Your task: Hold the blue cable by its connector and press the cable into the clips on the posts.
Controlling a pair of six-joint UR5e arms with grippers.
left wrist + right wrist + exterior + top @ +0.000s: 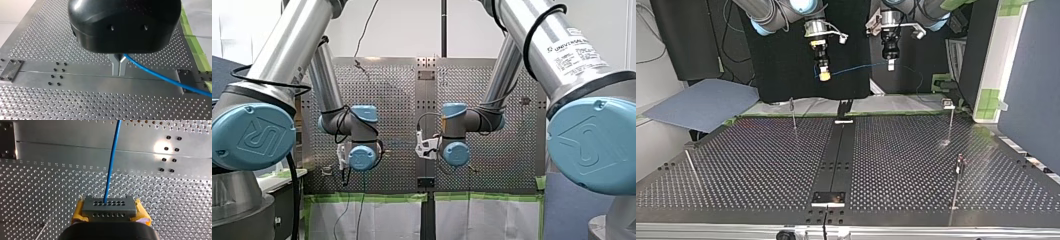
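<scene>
Where the blue cable (111, 162) leaves the grey connector (109, 206), our right gripper (110, 212) clamps that connector between yellow pads (79, 210); our left gripper (119, 67) pinches its metal fingers (115, 64) together on the cable.

- Bench (75, 77): bare perforated metal, brushed, with a dull sheen and bright glare patches.
- Blue cable (160, 76): smooth plastic jacket, faintly glossy.
- Connector (109, 206): grey, matt, plastic-looking block.
- My left tool (119, 73): smooth, glossy black housing; fingers (115, 66) of bare grey metal, matt.
- My right tool (109, 211): yellow pads (79, 213), wrinkled and tape-like.
- My left arm (287, 45): silvery satin metal tube; joint cap (252, 137) of smooth pale-blue plastic.
- Green tape (197, 55) along the bench edge: matt.
</scene>
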